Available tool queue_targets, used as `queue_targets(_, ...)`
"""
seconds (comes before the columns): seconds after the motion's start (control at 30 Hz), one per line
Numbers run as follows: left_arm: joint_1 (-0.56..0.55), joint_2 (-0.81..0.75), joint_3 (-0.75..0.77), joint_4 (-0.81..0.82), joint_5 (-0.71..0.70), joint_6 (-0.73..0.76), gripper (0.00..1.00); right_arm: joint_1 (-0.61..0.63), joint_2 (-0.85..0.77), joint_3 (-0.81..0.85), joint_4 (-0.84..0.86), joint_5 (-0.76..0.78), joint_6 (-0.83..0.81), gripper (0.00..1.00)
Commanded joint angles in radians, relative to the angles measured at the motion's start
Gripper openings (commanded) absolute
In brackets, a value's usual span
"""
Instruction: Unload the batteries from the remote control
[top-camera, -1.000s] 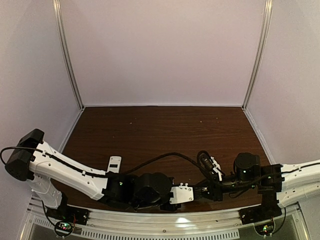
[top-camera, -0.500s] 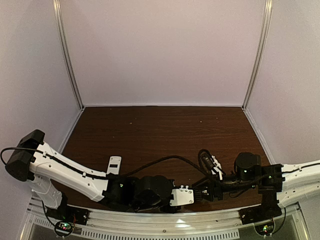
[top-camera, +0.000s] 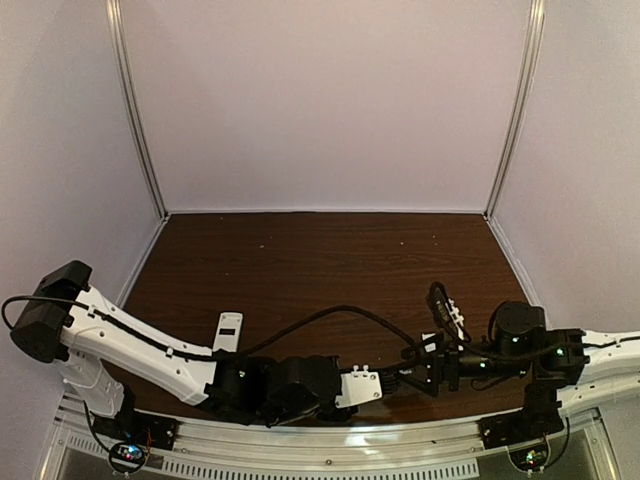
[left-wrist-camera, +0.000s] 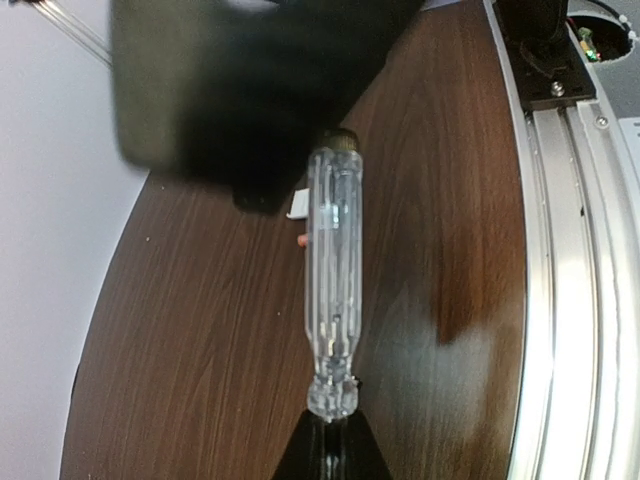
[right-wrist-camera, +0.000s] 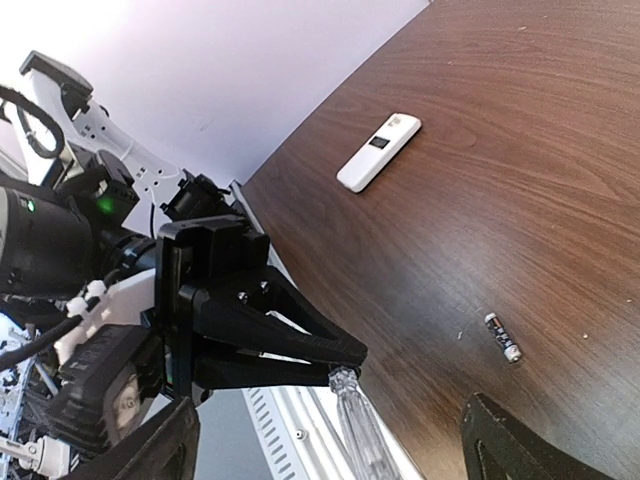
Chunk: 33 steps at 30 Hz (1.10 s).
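The remote control (top-camera: 229, 328), a white bar with its dark recess facing up, lies on the table left of centre, also seen as the remote control (right-wrist-camera: 378, 152). A tiny dark battery (right-wrist-camera: 503, 339) with pale ends lies loose on the wood. A small orange battery end (left-wrist-camera: 301, 240) peeks out beside the screwdriver. My left gripper (left-wrist-camera: 332, 428) is shut on the end of a clear-handled screwdriver (left-wrist-camera: 334, 280). My right gripper (right-wrist-camera: 335, 455) is open, with its fingers spread either side of the screwdriver handle (right-wrist-camera: 362, 430) without touching it. Both grippers meet near the table's front edge (top-camera: 400, 382).
A small flat white square piece (left-wrist-camera: 297, 203) lies beside the screwdriver's far end. The metal rail (left-wrist-camera: 565, 250) runs along the near table edge. Pale walls enclose the table on three sides. A black cable (top-camera: 340, 312) arcs over the front middle.
My right gripper has opened off the screwdriver and drawn back to the right. The left gripper keeps hold of the screwdriver and has barely moved.
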Motion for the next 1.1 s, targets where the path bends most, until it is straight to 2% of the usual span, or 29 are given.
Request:
queue_targets(0.0,-0.005,-0.012,-0.051,0.016,-0.09,-0.068,0.0,0.007,-0.087,-0.002,-0.112,0.151,0.023,0.92)
queue_targets(0.2,-0.003,-0.024,-0.085,-0.004,-0.178,-0.141,0.0,0.006,-0.22,-0.005,-0.215,0.276,0.053,0.94)
queue_targets(0.37,0.028,-0.035,-0.108,-0.053,-0.208,-0.261,0.0,0.005,-0.31,-0.016,-0.263,0.31,0.075,0.95)
queue_targets(0.63,0.182,-0.077,-0.164,-0.146,-0.131,-0.476,0.0,0.006,-0.354,-0.035,-0.273,0.309,0.099,0.95)
queue_targets(0.73,0.248,-0.089,-0.201,-0.146,-0.077,-0.515,0.0,0.006,-0.349,-0.039,-0.268,0.303,0.105,0.95)
queue_targets(1.07,0.366,-0.068,-0.227,-0.193,-0.006,-0.611,0.0,0.006,-0.353,-0.053,-0.257,0.285,0.12,0.96)
